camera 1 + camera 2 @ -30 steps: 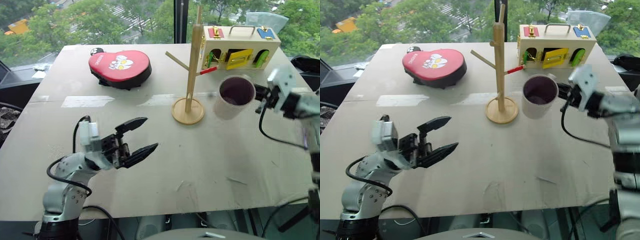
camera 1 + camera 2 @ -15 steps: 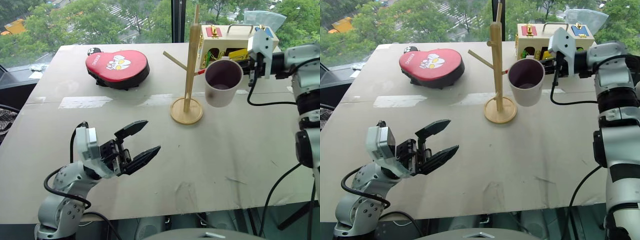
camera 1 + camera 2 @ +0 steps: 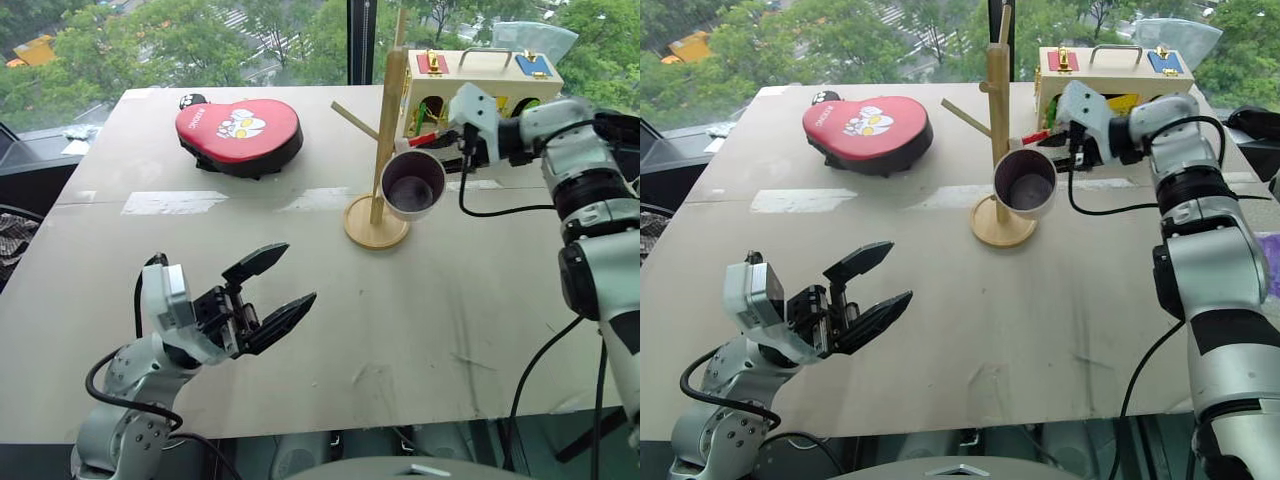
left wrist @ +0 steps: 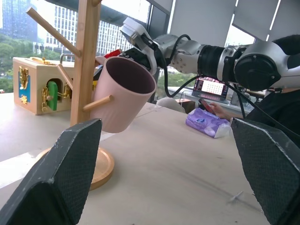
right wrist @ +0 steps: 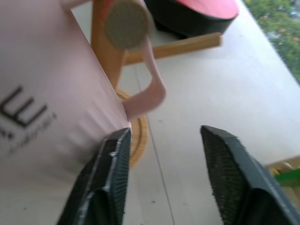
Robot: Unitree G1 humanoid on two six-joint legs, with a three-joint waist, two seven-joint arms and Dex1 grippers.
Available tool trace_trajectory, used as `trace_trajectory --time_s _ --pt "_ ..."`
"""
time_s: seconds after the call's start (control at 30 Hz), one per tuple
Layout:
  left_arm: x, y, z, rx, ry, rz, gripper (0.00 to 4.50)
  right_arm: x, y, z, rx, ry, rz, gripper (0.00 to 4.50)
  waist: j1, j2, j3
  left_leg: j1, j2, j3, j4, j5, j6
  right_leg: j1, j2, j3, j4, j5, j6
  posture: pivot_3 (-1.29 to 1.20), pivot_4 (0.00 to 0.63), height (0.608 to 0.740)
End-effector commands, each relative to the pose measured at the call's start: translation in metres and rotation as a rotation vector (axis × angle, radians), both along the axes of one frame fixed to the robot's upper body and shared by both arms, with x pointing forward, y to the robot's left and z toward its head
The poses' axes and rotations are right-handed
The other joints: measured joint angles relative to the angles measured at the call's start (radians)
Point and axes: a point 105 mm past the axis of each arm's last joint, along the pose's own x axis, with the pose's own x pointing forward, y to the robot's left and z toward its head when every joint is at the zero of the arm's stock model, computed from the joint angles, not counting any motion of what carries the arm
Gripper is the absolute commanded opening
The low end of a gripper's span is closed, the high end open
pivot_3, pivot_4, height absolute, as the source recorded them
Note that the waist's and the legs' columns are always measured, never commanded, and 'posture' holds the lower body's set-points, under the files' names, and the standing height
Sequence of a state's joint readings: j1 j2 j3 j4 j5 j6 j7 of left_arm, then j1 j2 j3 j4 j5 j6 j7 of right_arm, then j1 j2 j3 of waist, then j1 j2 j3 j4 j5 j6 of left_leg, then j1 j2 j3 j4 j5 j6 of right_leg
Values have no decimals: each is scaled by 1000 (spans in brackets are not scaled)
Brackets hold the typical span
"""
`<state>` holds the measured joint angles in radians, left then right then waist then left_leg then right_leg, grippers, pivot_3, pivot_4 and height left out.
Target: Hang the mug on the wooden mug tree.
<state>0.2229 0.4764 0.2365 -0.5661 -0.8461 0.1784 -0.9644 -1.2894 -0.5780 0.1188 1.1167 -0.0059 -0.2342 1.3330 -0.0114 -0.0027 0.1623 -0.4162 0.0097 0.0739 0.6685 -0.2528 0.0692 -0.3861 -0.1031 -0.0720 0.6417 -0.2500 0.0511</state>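
Fingers of the right gripper [image 5: 161, 180] spread apart, close beside the mug [image 3: 413, 184] but not pinching it. Mug hangs by its handle on a peg of the wooden mug tree [image 3: 385, 140]. Left gripper [image 3: 272, 294] spread wide, empty, well above the table [image 3: 450, 320].

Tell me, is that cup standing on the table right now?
No. The mug hangs off the table, its handle hooked over a peg of the wooden mug tree, as the right wrist view shows.
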Motion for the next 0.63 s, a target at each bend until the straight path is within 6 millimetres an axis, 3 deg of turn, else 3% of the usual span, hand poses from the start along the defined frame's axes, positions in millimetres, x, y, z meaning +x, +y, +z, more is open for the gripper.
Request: trace_trajectory --time_s 0.03,0.13,0.23,0.33,0.4,0.47,0.53,0.63 --pt "1 3 3 29 -25 22 4500 -15 -30 26 116 -87 -23 3010 0 0 0 0 0 0 0 0 0 0 0 0 0 0 0 0 150 731" --pt "12 4 -8 81 35 86 4500 -36 -59 14 148 -102 -108 3010 1 0 0 0 0 0 0 0 0 0 -1 0 0 0 0 0 150 731" --pt "17 7 -18 146 66 133 4500 -69 -82 -6 217 -77 -238 3010 5 0 0 0 1 -2 -1 0 0 1 -1 0 0 0 0 0 150 731" --pt "22 15 -31 214 125 177 4500 -124 -109 -52 340 48 -478 3010 24 0 -1 0 1 -3 -2 0 0 1 -1 0 0 0 0 0 150 731" --pt "24 20 -38 243 164 189 4500 -148 -113 -68 404 102 -572 3557 25 3 -1 0 1 -2 -4 0 0 0 -2 1 -1 -1 -1 0 150 731" --pt "25 26 -45 272 208 176 4500 -179 -115 -100 391 175 -645 4362 22 4 -1 1 1 -1 -4 -1 0 0 -1 3 0 -1 -1 0 150 731" --pt "26 29 -48 292 231 161 4500 -195 -115 -116 384 193 -697 4437 21 2 -2 2 1 -2 -4 -3 -4 0 -1 3 0 -2 -2 0 150 731" --pt "26 33 -56 331 271 141 4500 -203 -110 -128 389 205 -717 4437 13 3 -2 3 2 -1 -2 -6 0 0 -1 3 0 -3 -3 0 150 731"
